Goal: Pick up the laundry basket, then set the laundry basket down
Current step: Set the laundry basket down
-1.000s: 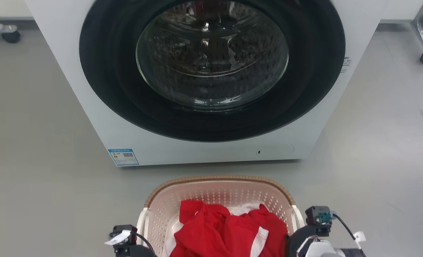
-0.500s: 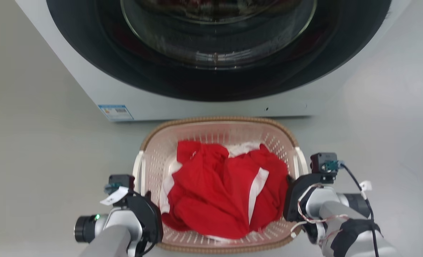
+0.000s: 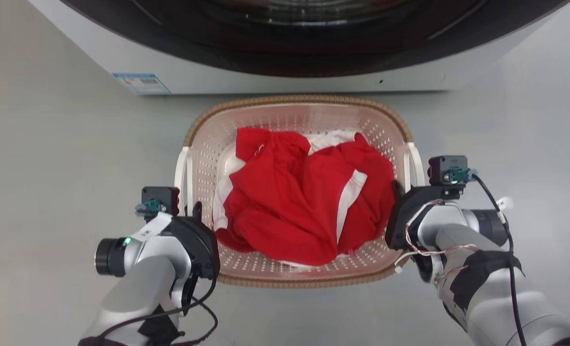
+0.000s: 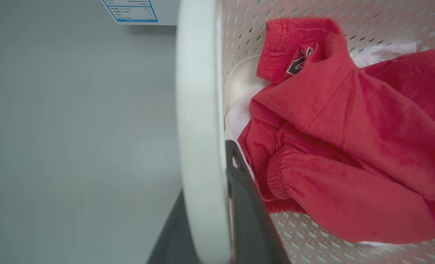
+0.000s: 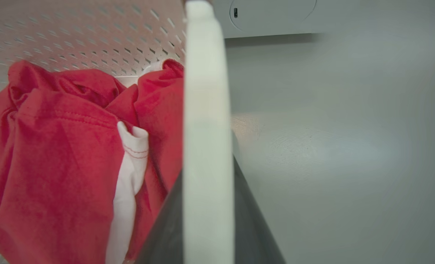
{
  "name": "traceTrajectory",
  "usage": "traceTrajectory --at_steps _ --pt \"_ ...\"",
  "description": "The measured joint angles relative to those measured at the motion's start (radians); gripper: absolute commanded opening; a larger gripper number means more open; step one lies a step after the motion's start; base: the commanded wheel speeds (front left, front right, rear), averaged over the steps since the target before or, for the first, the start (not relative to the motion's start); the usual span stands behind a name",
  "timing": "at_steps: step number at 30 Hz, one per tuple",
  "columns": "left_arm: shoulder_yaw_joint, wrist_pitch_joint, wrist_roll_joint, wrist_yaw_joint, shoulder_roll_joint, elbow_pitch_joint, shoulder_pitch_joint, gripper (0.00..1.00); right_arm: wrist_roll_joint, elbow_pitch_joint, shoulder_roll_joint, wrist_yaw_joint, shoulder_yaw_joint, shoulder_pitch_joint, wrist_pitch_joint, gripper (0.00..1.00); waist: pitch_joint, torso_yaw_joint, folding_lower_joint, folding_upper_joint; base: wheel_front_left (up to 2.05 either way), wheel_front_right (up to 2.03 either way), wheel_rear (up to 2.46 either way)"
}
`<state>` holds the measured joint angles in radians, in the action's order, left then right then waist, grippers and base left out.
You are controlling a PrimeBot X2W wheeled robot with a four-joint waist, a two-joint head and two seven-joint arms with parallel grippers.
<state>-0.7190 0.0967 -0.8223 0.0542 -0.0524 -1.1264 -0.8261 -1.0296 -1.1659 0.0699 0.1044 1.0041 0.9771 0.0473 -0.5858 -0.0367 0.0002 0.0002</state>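
Floor (image 3: 49,168): grey and bare on every side of the laundry basket (image 3: 294,100). I cannot tell whether the basket's base rests on it or hangs just clear.

Washing machine (image 3: 266,84): its white front stands just beyond the basket's far rim, close to it. If I swing the load forward on the way down, that rim could knock the panel.

Laundry basket: centred between my two arms, upright and about level. An uneven descent would tip it towards the lower arm.

Red garment (image 3: 290,206): heaped inside the basket with white trim showing, piled towards the near wall. A tilt or jolt could slide it over the near rim.

Left gripper (image 3: 191,214): at the basket's left side, towards the near end.

Right gripper (image 3: 405,197): at the basket's right side, roughly opposite the left one.

Left handle (image 4: 199,110): the left fingers (image 4: 243,205) are clenched on the white band, one inside the basket and one outside.

Right handle (image 5: 206,110): the right fingers (image 5: 250,227) clamp it the same way. The band is smooth and narrow, so it could slip through if either arm twists or pulls outward.

Sticker (image 3: 141,82): blue-edged, on the machine's front beyond the basket's far left corner. No hazard.
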Motion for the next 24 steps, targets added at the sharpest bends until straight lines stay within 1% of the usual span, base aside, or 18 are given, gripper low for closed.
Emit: traceTrajectory --at_steps 15,20,22,24 --pt "0.013 0.049 0.016 0.008 -0.008 0.005 -0.158 0.0 0.02 -0.01 0.009 0.0 -0.012 0.159 0.051 0.0 -0.223 -0.012 -0.0001 0.0 0.0 0.0 0.0" --pt "0.014 0.065 0.022 0.008 -0.009 0.003 -0.18 0.0 0.02 -0.017 0.009 -0.001 -0.012 0.179 0.066 0.0 -0.276 -0.013 0.0 0.0 0.0 0.0 0.0" --pt "0.013 0.073 0.025 0.007 -0.007 0.0 -0.181 0.0 0.022 -0.022 0.009 -0.008 -0.012 0.181 0.075 0.0 -0.297 -0.013 0.0 0.0 0.0 0.0 0.0" --pt "0.013 0.074 0.026 0.007 -0.006 -0.004 -0.184 0.0 0.026 -0.027 0.008 -0.008 -0.012 0.181 0.079 0.0 -0.314 -0.013 0.0 0.0 0.0 0.0 0.0"
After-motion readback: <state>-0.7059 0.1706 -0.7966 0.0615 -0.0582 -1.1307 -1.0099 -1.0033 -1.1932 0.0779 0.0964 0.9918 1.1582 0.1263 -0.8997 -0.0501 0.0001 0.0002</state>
